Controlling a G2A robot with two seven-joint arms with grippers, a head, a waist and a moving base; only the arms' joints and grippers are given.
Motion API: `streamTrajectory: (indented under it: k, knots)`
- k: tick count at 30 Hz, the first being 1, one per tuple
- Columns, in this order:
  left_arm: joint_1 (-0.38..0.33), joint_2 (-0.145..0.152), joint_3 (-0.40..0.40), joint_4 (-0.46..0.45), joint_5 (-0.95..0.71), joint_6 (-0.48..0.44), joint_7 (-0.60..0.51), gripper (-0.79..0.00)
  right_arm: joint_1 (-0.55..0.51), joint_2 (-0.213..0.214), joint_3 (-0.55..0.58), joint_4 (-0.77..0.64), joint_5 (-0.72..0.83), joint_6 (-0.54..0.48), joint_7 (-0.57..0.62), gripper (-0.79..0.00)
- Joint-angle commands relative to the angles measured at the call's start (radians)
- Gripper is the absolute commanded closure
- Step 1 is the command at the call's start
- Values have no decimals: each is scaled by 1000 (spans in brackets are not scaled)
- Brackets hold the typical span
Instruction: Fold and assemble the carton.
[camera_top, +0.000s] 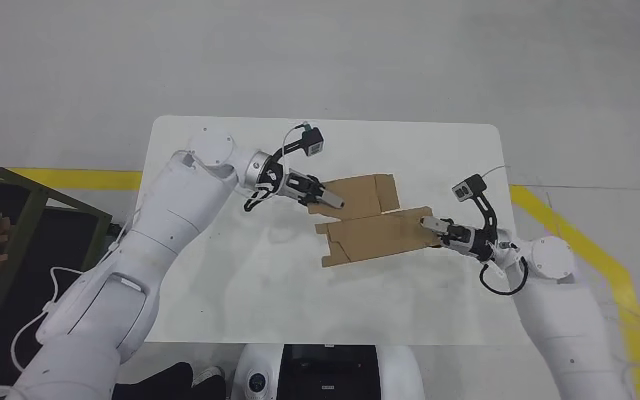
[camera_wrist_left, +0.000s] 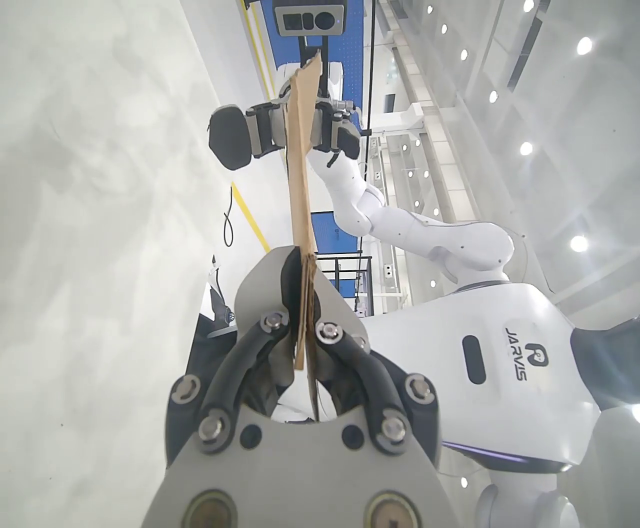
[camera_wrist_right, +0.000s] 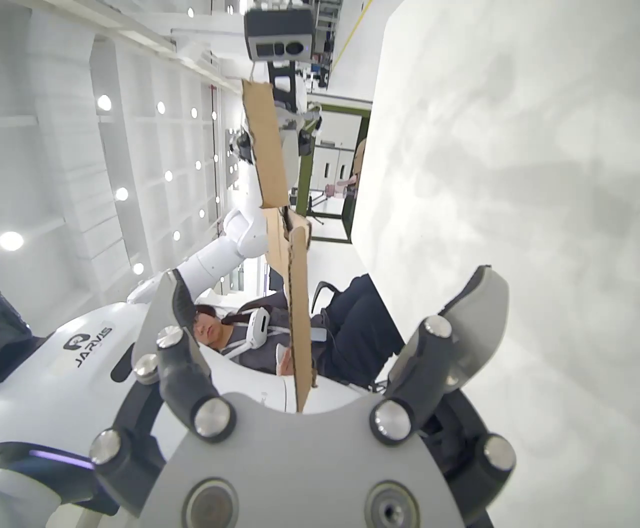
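Currently the left gripper (camera_wrist_left: 302, 261) is clamped on one end of the flat carton (camera_top: 370, 238), holding it above the table (camera_top: 230, 290). The right gripper (camera_wrist_right: 327, 282) straddles the other end with fingers spread, not touching. Held by one edge, the carton may sag or swivel, so the right gripper could close askew and crease a panel.

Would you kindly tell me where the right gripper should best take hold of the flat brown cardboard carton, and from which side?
Probably the end edge of the flat brown cardboard carton farthest from the left gripper, coming in end-on from that far side. The sheet runs thin-edged between the open fingers of the right gripper, so closing there would pinch both faces.
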Motion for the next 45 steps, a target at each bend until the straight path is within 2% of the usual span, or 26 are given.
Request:
streamTrajectory:
  k: [1, 5, 23, 24, 26, 27, 31, 45]
  knots:
    - [-1, 1, 4, -3, 10, 8, -6, 0, 17, -3, -19, 25, 33, -23, 54, -785]
    - [2, 1, 13, -7, 1, 9, -6, 0, 48, -7, -59, 53, 78, -25, 101, -785]
    - [-28, -6, 62, 15, -12, 6, -6, 0, 58, 14, -110, 44, 89, -9, 117, -785]
    - [-29, -6, 62, 17, -12, 5, -6, 0, 59, 16, -112, 45, 88, -10, 116, -733]
    - [-29, -5, 62, 18, -12, 5, -6, 0, 61, 19, -114, 46, 90, -11, 115, -477]
    - [-29, -4, 63, 18, -14, 6, -6, 0, 62, 20, -116, 47, 91, -12, 114, -376]
    - [-27, -3, 67, 17, -16, 6, -6, 0, 66, 25, -123, 48, 96, -14, 112, -262]
    - [-35, -1, 79, 19, -20, 0, -6, 0, 75, 43, -153, 37, 99, -17, 109, -132]
